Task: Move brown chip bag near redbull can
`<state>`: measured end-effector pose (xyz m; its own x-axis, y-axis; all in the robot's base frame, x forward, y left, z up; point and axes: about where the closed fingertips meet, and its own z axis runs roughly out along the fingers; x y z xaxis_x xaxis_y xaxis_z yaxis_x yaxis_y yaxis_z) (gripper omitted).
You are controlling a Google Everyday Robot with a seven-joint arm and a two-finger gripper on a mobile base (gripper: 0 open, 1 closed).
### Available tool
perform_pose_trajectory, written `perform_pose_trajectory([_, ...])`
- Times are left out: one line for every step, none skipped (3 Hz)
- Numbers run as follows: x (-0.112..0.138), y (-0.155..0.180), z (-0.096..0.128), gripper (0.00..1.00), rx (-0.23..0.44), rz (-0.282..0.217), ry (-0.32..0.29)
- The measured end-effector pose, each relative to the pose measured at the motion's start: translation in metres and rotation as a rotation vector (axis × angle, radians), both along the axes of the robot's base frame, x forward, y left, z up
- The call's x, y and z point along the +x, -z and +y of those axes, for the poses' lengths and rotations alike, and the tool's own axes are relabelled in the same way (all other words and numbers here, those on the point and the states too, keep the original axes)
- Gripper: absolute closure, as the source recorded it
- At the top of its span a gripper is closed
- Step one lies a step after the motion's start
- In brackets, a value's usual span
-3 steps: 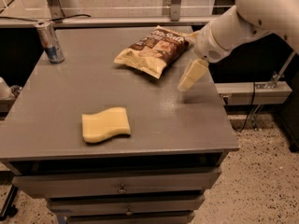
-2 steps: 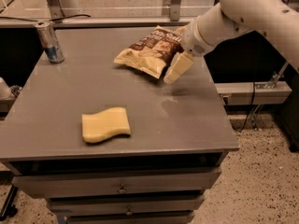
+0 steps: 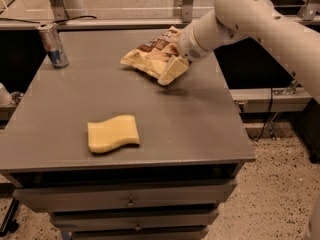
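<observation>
The brown chip bag (image 3: 152, 53) lies on the grey table (image 3: 200, 119) at the back, right of centre, its dark front with white lettering facing up. The redbull can (image 3: 52, 46) stands upright at the table's back left corner, well apart from the bag. My gripper (image 3: 172, 70) reaches in from the right on a white arm; its pale fingers lie over the bag's front right edge and touch it.
A plain yellow wavy sponge (image 3: 113, 133) lies at the front left of the table. The table has drawers below its front edge. A metal rail (image 3: 125, 21) runs behind the table. A grey ledge (image 3: 272, 96) with cables stands to the right.
My arm has swung left and toward the back of the table. The gripper went from the bare tabletop right of the bag to the bag's front right edge. The bag has shifted slightly; the can has not moved.
</observation>
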<state>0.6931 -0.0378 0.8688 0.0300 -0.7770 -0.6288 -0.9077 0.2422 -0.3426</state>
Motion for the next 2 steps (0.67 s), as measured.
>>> perform_pose_trajectory([0.0005, 0.0088, 0.0029, 0.40, -0.003, 0.009, 0.004])
perform_pose_trajectory([0.0003, 0.0102, 0.0050, 0.64, -0.003, 0.011, 0.001])
